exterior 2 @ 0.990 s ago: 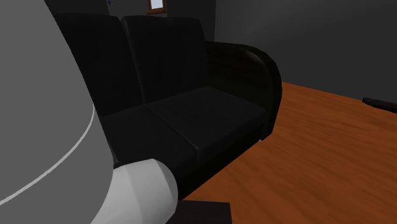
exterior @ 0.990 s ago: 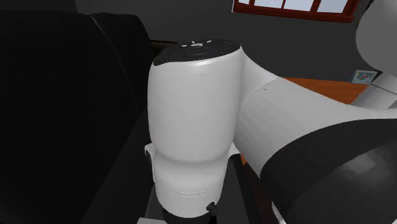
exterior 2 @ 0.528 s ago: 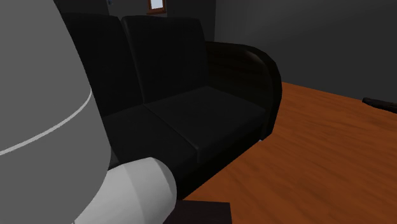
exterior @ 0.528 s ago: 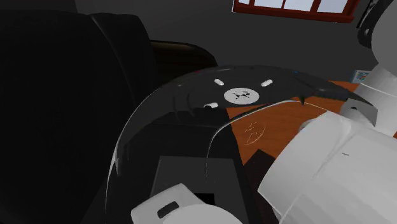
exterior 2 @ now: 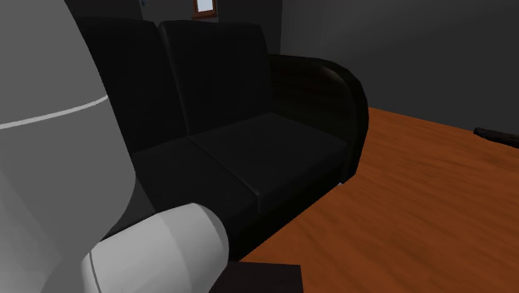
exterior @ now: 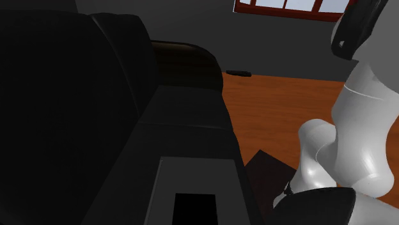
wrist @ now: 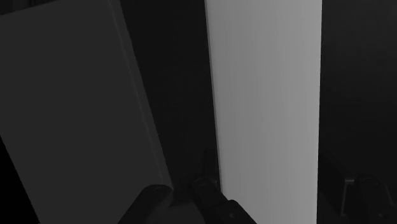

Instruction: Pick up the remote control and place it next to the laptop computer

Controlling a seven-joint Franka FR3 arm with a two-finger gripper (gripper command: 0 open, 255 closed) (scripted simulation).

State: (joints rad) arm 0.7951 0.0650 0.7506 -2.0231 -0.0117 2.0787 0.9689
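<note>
The reach for the remote control seems to be the step in hand. I cannot pick the remote out surely; a long pale grey strip (wrist: 264, 95) lies just ahead of the black fingers (wrist: 213, 194), beside a dark grey flat panel (wrist: 76, 108). Fingers open or closed: I cannot tell. The next move calls for lining up over the target before closing

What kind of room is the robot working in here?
Probably a living room: a black sofa stands on a reddish wooden floor, and there is a red-framed window.
</note>
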